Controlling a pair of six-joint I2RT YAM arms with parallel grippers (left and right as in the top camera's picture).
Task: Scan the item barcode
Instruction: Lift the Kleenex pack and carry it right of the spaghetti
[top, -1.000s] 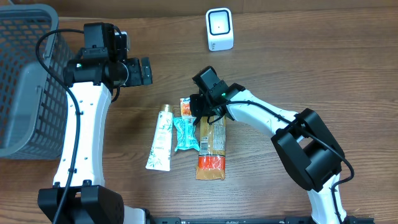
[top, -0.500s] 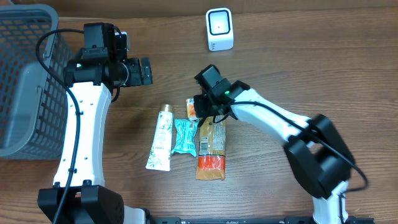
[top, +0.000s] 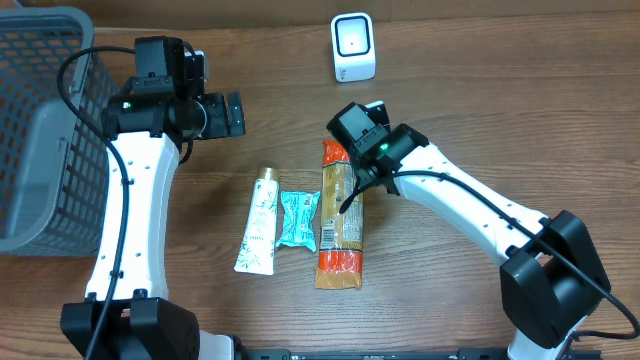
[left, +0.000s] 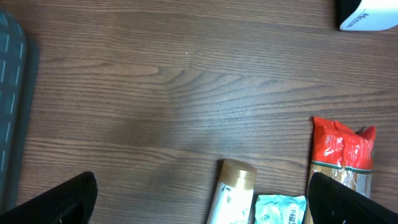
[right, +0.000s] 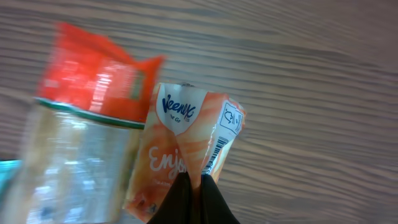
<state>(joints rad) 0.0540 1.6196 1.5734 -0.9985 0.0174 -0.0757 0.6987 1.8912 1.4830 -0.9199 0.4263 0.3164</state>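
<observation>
Near centre a white tube (top: 258, 222), teal packet (top: 298, 218) and long bag (top: 340, 225) lie side by side. Over the bag's far red end, the right gripper (right: 194, 190) is pinched tight on an orange tissue pack (right: 180, 146), barcode (right: 216, 155) showing. Further left the left gripper (top: 230, 113) hangs wide apart, empty; the scanner (top: 353, 47) sits farthest.

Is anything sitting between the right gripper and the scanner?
No. Overhead, only bare wood tabletop separates the right gripper, shut on the tissue pack, from the white scanner.
</observation>
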